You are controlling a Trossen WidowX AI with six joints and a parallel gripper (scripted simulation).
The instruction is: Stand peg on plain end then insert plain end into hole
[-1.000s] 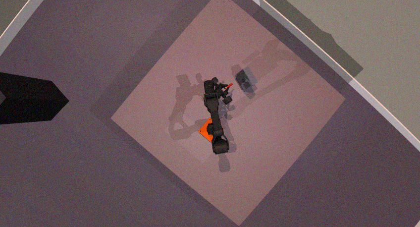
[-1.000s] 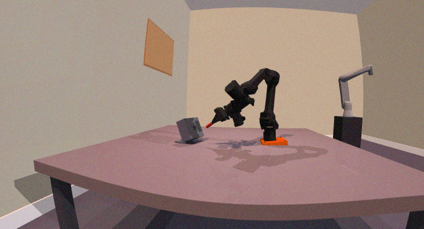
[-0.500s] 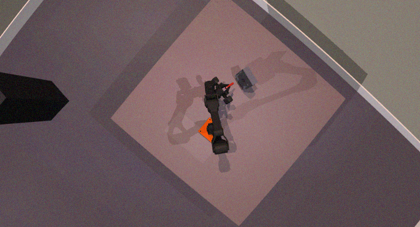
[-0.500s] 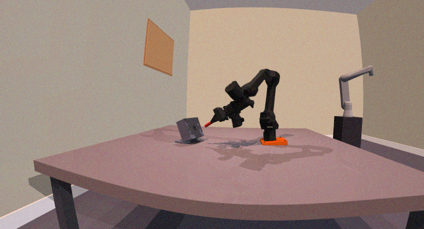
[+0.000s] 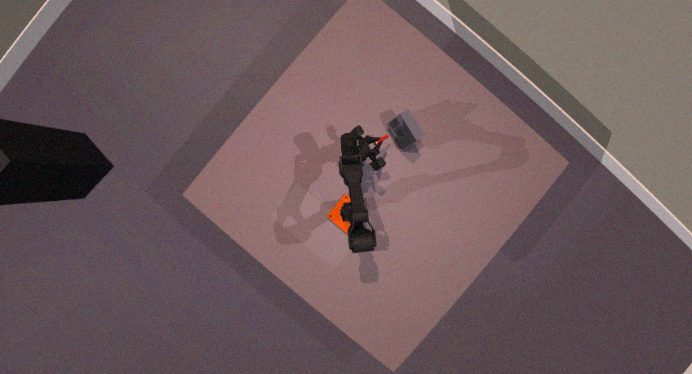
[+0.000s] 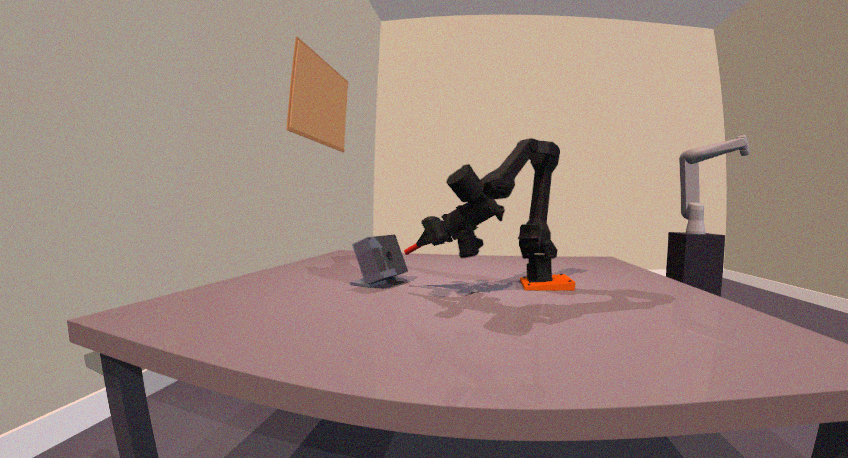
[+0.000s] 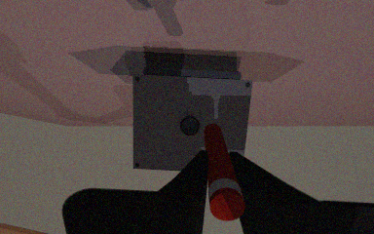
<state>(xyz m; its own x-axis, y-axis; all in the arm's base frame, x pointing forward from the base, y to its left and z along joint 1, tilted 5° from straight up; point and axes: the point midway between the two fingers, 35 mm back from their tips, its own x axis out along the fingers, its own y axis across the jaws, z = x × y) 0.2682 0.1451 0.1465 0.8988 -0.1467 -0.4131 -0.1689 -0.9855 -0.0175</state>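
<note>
- One orange board [image 6: 317,96] hangs on the wall at the far left of the exterior view.
- Next comes the one sloped panel [image 5: 410,123] [image 6: 370,263] [image 7: 160,107], with one dark round hole [image 5: 399,126] [image 6: 389,255] [image 7: 190,125]; three small corner dots show in my wrist view, and the lower-right corner is hidden behind my gripper and peg.
- The one red peg [image 5: 382,139] [image 6: 411,249] [image 7: 216,151] is tilted above the table [image 5: 291,127] [image 6: 416,358] [image 7: 53,49], plain end towards the panel and outside the hole. Its one white band [image 7: 225,185] lies at my end, hard to make out from outside.
- My gripper [image 5: 379,141] [image 6: 420,242] [image 7: 217,158] is closed down to a narrow gap, its two dark fingers clamping the peg; they run off the bottom of the wrist view.
- My one black arm [image 5: 357,190] [image 6: 541,186] bends over, hiding part of its one orange base plate [image 5: 335,215] [image 6: 562,284] from the top.
- Farthest right, one pale arm [image 6: 690,180] stands on one dark pedestal [image 6: 693,263], its foot partly hidden by the table.
</note>
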